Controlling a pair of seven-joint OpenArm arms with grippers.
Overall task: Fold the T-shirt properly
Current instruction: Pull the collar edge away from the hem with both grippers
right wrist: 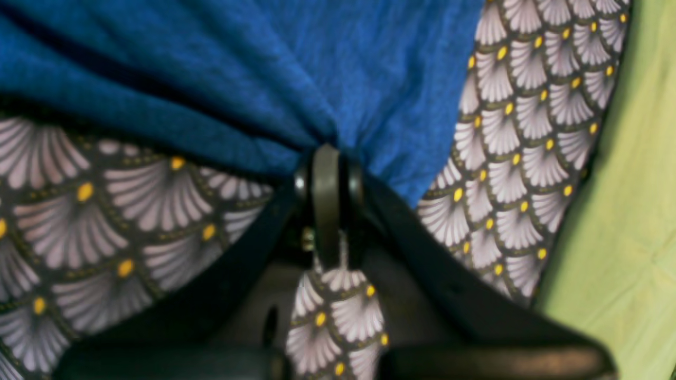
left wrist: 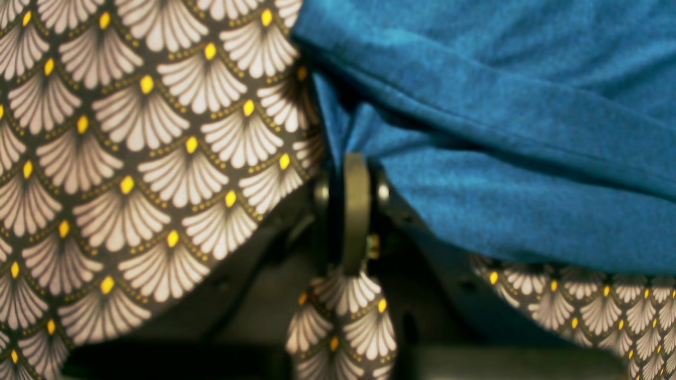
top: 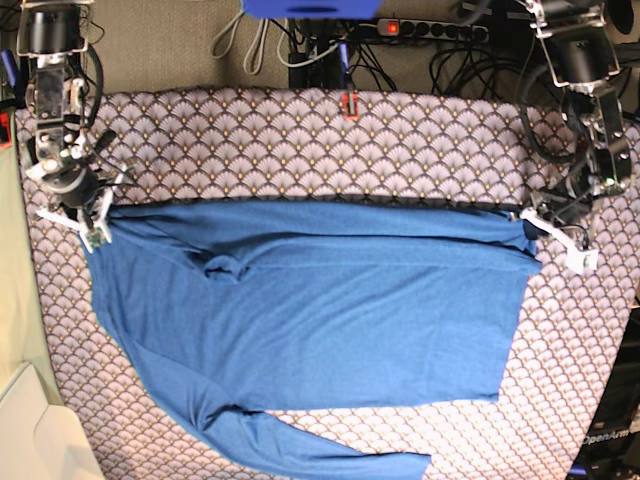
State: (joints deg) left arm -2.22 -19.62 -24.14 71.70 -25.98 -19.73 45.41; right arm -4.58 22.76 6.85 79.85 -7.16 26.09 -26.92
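Fan-patterned cloth (top: 300, 140) covers the desk, with a power strip and loose cables (top: 420, 30) beyond its far edge and a pale green surface (right wrist: 634, 211) past the near-right side in the right wrist view. On this cloth the T-shirt (top: 320, 310) lies spread flat across the middle, one long sleeve (top: 300, 450) trailing toward the near edge. Each arm grips one end of the garment's far edge: the left pincer (left wrist: 351, 174) is clamped on a bunched fold of blue fabric, and the right pincer (right wrist: 327, 169) is clamped likewise on the opposite corner. Holding both ends keeps that edge taut and straight, which suits carrying it over the body for a fold. Bare patterned cloth lies behind the held edge and beside both pincers, leaving room to lift; the trailing sleeve nears the desk's front edge and may hang over.
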